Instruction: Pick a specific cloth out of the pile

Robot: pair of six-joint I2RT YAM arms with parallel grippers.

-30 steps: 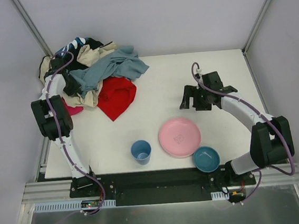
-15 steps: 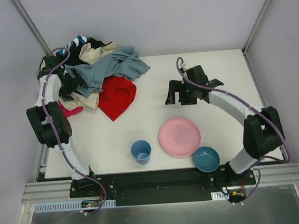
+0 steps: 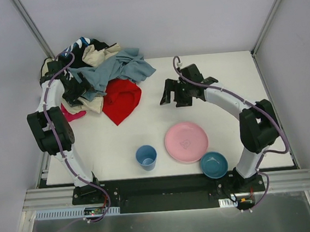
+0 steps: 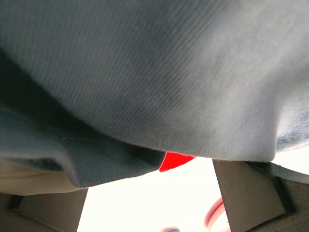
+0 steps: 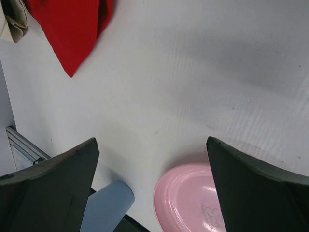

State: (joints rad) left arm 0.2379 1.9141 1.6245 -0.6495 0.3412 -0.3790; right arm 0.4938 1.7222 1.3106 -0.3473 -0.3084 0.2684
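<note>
Swung left toward cloth (image 3: 121,99), right gripper (image 3: 171,100) hangs wide open, empty. Freshly opened left gripper (image 4: 149,198) sits under grey-blue garment (image 4: 159,72). Cloth lies at near edge of pile (image 3: 91,56). Reach step; next: descend, pinch red corner.

Landmark: round pink plastic plate (image 3: 186,141), on flat white table (image 3: 223,82), toward near edge. Light-blue plastic cup (image 3: 146,157) just left of plate, apart. Teal round bowl (image 3: 213,164) at plate's near-right rim. Bright red fabric cloth (image 3: 121,100) behind-left of plate, well apart. Pile of mixed garments (image 3: 101,66) further behind-left, overlapping cloth's far edge. Small magenta cloth (image 3: 73,114) far left of plate. Right gripper (image 3: 171,97) behind plate, btwn plate & far edge.
</note>
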